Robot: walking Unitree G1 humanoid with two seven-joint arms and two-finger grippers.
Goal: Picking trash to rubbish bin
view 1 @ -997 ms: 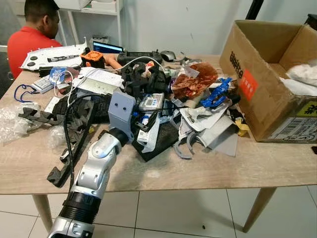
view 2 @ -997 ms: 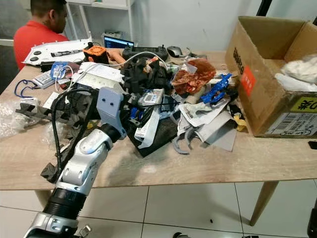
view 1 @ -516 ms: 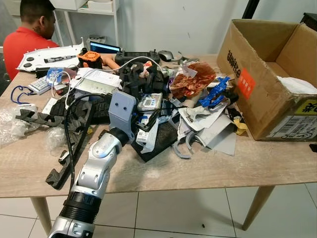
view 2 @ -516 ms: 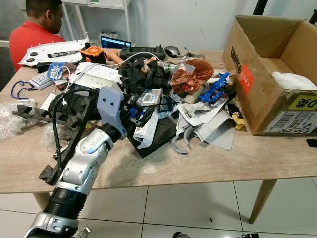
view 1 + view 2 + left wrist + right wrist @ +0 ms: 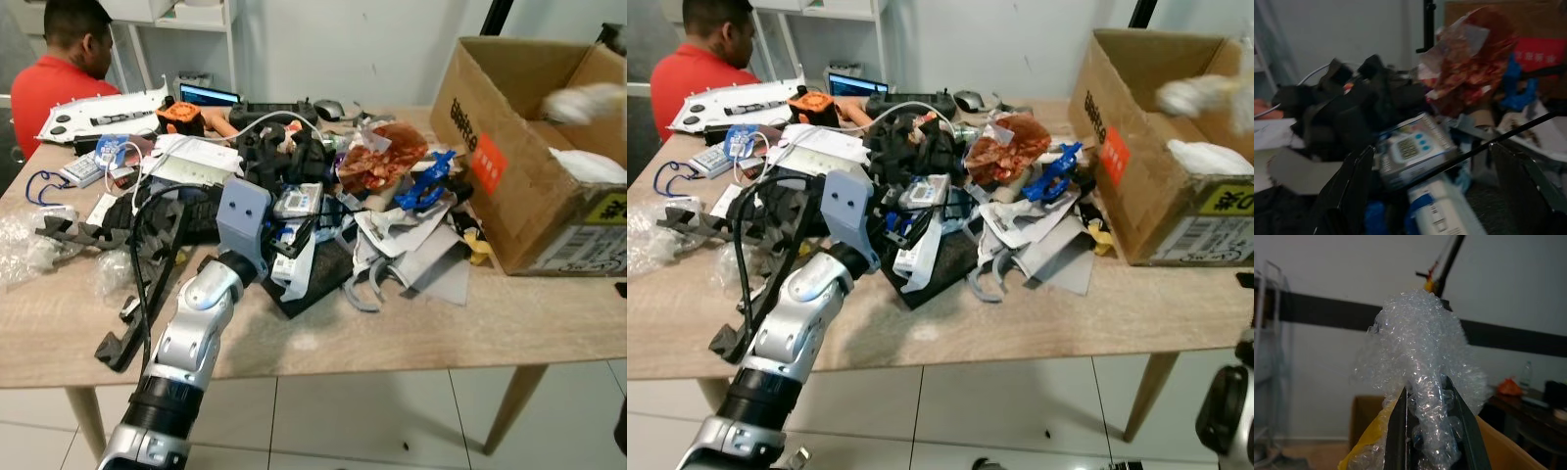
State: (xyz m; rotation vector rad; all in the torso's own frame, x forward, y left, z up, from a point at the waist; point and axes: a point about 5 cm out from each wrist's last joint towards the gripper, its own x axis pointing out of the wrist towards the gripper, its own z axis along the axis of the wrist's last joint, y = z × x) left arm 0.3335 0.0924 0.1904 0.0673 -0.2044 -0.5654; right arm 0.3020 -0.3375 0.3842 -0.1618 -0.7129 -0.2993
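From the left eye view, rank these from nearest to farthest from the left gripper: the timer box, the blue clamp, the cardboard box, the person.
1. Timer box: just past the left gripper, between its fingers in the wrist view.
2. Blue clamp: to the right, mid-pile.
3. Cardboard box: far right.
4. Person: far left corner.

A: Brown cardboard box (image 5: 509,186) with an orange-red label, pale woodgrain table (image 5: 411,328).
B: And that crinkly wrapper (image 5: 377,157), mottled red and brown! Bright blue plastic part (image 5: 423,184) beside it.
A: Silver arm, its left gripper (image 5: 1432,196) black-fingered. Right gripper (image 5: 1432,428) pinches clear, glittery bubble wrap (image 5: 1420,357).
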